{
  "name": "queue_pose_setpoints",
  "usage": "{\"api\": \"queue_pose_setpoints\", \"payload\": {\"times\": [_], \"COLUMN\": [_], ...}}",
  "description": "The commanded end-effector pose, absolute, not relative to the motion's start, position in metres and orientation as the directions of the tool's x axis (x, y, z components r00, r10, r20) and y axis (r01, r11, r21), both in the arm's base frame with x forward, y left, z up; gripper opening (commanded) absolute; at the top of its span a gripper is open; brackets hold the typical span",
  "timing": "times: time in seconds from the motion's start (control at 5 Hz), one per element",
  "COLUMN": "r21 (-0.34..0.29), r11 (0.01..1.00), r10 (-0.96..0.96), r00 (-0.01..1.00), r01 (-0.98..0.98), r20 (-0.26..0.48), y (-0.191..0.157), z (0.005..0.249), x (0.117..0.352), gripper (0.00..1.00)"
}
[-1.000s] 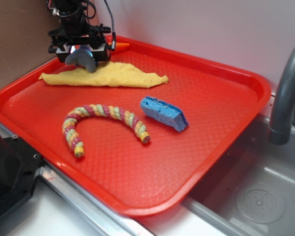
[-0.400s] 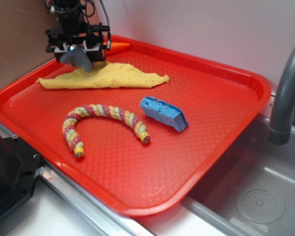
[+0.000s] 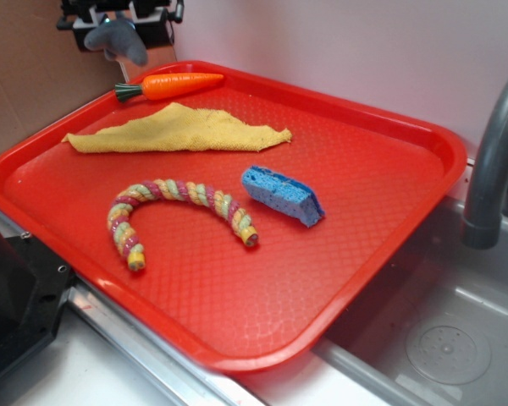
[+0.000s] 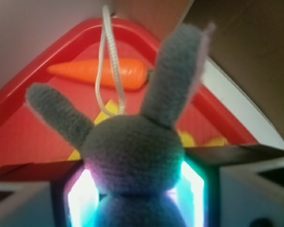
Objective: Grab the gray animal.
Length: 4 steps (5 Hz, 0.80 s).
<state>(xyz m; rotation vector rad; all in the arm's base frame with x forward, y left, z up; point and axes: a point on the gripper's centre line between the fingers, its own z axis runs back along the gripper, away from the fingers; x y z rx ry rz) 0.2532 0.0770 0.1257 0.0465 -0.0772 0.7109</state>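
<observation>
- The bunny (image 4: 132, 156) is gray and soft, with two long ears and a white loop (image 4: 110, 61) on its head.
- The gripper (image 3: 118, 21) is squeezed tight on the bunny and holds it up in the air, above the far left corner of the tray (image 3: 389, 118).
- In the wrist view the bunny sits right between the two glowing pads (image 4: 80, 198), with its ears sticking out past them.
- In the outside view the bunny (image 3: 114, 38) hangs from the gripper at the top edge, with nothing under it touching it.
- The carrot (image 3: 173, 85) lies on the tray just below the gripper, its green end pointing left.
- The yellow cloth (image 3: 178, 128) lies flat a bit nearer than the carrot.
- The rope (image 3: 182, 211) is bent like an arch, well away from the gripper toward the front of the tray.
- The blue sponge (image 3: 284, 194) lies just right of the rope.
- A gray tap (image 3: 495, 161) stands at the far right, over the sink (image 3: 440, 338).
</observation>
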Motion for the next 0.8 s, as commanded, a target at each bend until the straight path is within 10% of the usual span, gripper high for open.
{"api": "queue_pose_setpoints", "payload": {"times": [0.0, 0.6], "r21": [-0.101, -0.064], "r11": [0.914, 0.957], "r10": [0.398, 0.287], "r00": [0.917, 0.956], "r01": [-0.393, -0.282], "r20": [0.035, 0.07], "y": [0.019, -0.017], "z": [0.179, 0.189], "x": [0.228, 0.2], "gripper": [0.0, 0.0]}}
